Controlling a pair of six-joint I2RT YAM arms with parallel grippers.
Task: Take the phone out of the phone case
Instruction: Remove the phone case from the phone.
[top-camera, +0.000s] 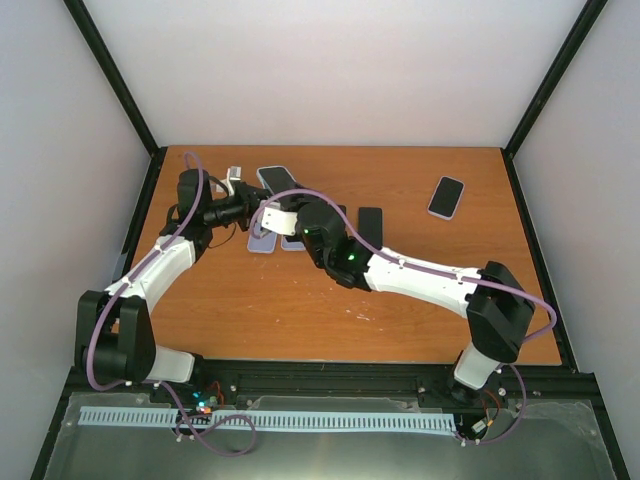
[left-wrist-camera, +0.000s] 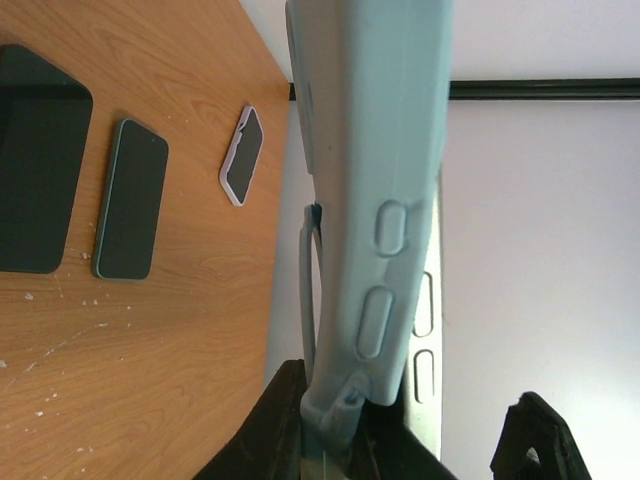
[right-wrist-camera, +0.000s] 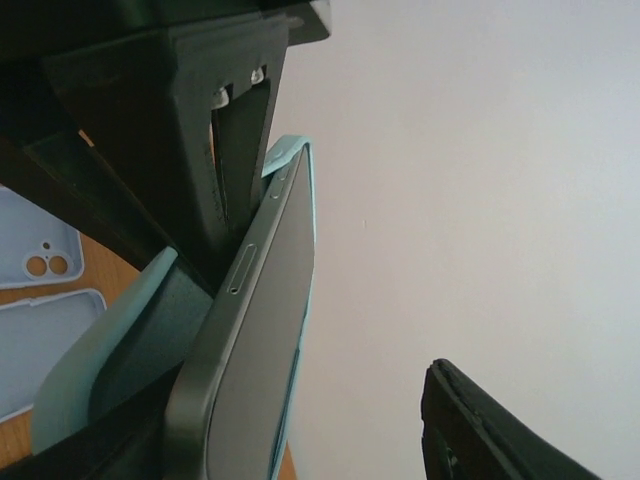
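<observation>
My left gripper (left-wrist-camera: 345, 430) is shut on the bottom corner of a pale teal phone case (left-wrist-camera: 380, 200) and holds it up above the table. In the right wrist view the phone (right-wrist-camera: 250, 350), with a grey metal edge and dark glass, stands peeled partly away from that case (right-wrist-camera: 100, 360). My right gripper (right-wrist-camera: 320, 430) is open around the phone: one finger lies against its near side, and the other finger (right-wrist-camera: 500, 430) stands well apart. From above, both grippers (top-camera: 245, 205) (top-camera: 272, 215) meet at the phone (top-camera: 275, 182) over the table's back left.
Two empty pale cases (top-camera: 262, 240) (top-camera: 292, 240) lie under the grippers. Two dark phones (top-camera: 370, 225) (top-camera: 340, 215) lie beside them, and a pink-cased phone (top-camera: 446, 197) lies at the back right. The black frame and white walls close in the table.
</observation>
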